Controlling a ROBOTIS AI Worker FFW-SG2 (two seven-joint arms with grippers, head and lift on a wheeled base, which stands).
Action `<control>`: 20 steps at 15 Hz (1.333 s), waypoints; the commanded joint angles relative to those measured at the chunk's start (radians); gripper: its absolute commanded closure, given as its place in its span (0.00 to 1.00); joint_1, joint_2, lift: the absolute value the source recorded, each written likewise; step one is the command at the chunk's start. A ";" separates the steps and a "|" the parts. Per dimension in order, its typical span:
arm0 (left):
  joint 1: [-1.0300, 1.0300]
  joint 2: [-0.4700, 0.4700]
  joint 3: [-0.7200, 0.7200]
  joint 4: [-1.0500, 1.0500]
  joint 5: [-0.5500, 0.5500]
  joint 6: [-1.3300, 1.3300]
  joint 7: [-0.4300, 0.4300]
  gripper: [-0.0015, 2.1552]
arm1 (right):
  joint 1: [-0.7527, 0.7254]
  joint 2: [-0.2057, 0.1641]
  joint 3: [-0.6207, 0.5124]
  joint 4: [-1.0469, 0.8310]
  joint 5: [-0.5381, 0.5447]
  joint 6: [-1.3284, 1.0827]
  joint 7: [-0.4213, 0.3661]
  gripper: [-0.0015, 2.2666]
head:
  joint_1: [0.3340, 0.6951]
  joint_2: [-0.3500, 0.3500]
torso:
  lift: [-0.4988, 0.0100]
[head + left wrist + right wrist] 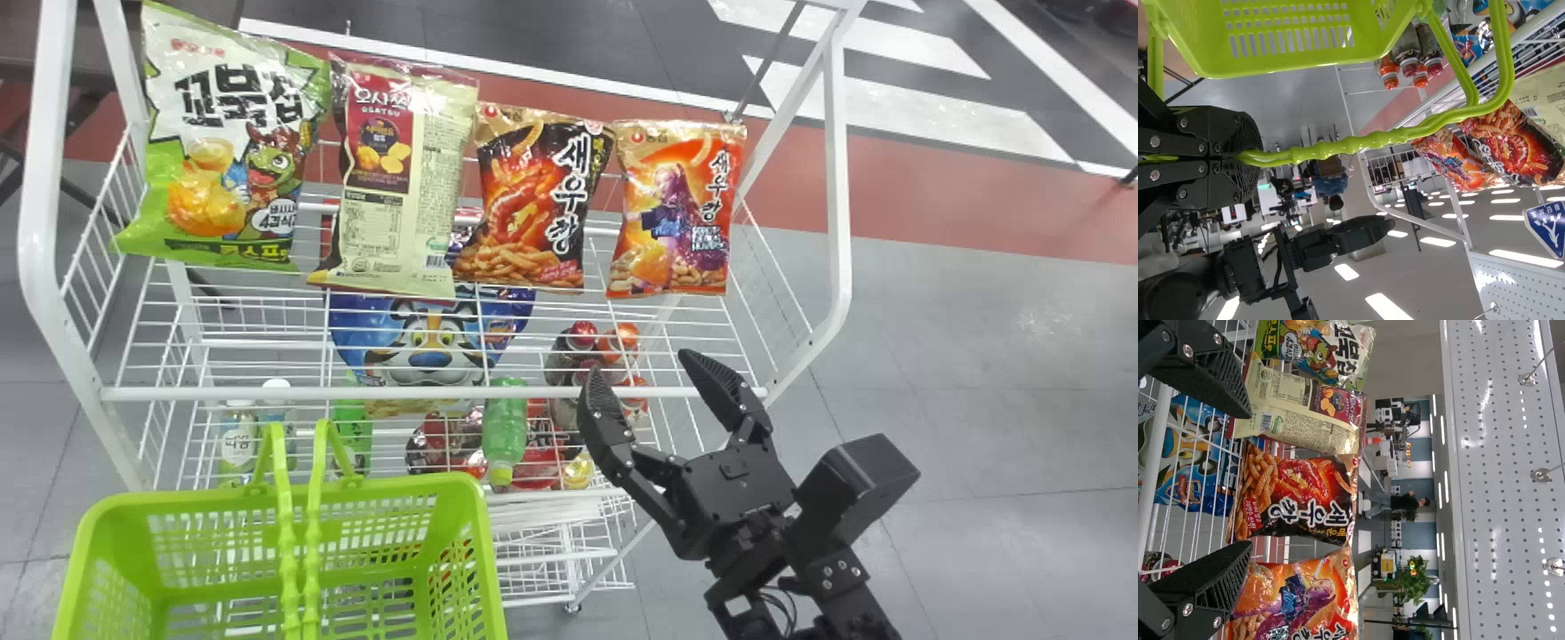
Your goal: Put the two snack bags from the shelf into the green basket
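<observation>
- Left gripper (1248, 158), black, two-fingered: closed on the handles of the basket; best held level and steady to receive the load.
- Basket (484, 533), bright green slotted plastic, paired handles (313, 533) raised over its middle: each bag should be lowered to one side of them, clear of the rim.
- Snack bag, green and white, cartoon-printed (227, 151): leftmost on the shelf; to be left undisturbed if not wanted.
- Snack bag, cream and maroon (404, 178): next along, edge close to its black neighbour; a finger could snag here, so slow entry advised.
- Snack bag, black and orange-red (542, 200): between the spread fingers as the right wrist view has it; probable first pick. Take by both sides, squeeze softly, lift before drawing back.
- Shelf, white wire with front rail (427, 393): fingers and bag bottom need to clear that rail.
- Snack bag, bright orange, figure-printed (673, 209): rightmost; probable second, though which two are meant cannot be told.
- Right gripper (638, 364), black, fingers wide apart, nothing between them: at the rail's right part; needs squaring to the bag before closing.
</observation>
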 commanded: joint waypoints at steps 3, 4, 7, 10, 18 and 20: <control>0.000 0.000 0.000 0.000 0.000 -0.001 0.002 0.85 | -0.001 -0.003 -0.001 0.000 0.000 0.007 0.000 0.06 | 1.00 0.00 | 0.96; 0.000 0.000 0.000 0.000 0.000 -0.001 0.000 0.85 | -0.003 -0.003 -0.001 0.000 0.000 0.007 0.000 0.06 | 1.00 0.00 | 0.96; 0.000 -0.002 0.000 0.000 0.000 -0.001 -0.001 0.85 | -0.003 -0.003 -0.001 0.000 0.000 0.007 0.000 0.06 | 1.00 0.00 | 0.96; 0.000 -0.002 0.000 0.000 0.000 -0.005 -0.003 0.85 | -0.003 -0.003 -0.001 0.000 0.000 0.011 0.000 0.06 | 1.00 0.00 | 0.96; 0.001 -0.006 -0.003 0.000 0.000 -0.005 -0.014 0.85 | -0.070 -0.002 -0.011 0.040 -0.012 0.023 0.000 0.06 | 1.00 0.00 | 0.96; 0.001 -0.006 -0.008 -0.003 -0.004 -0.005 -0.006 0.85 | -0.139 0.000 -0.025 0.064 -0.037 0.112 -0.002 0.06 | 1.00 0.00 | 0.96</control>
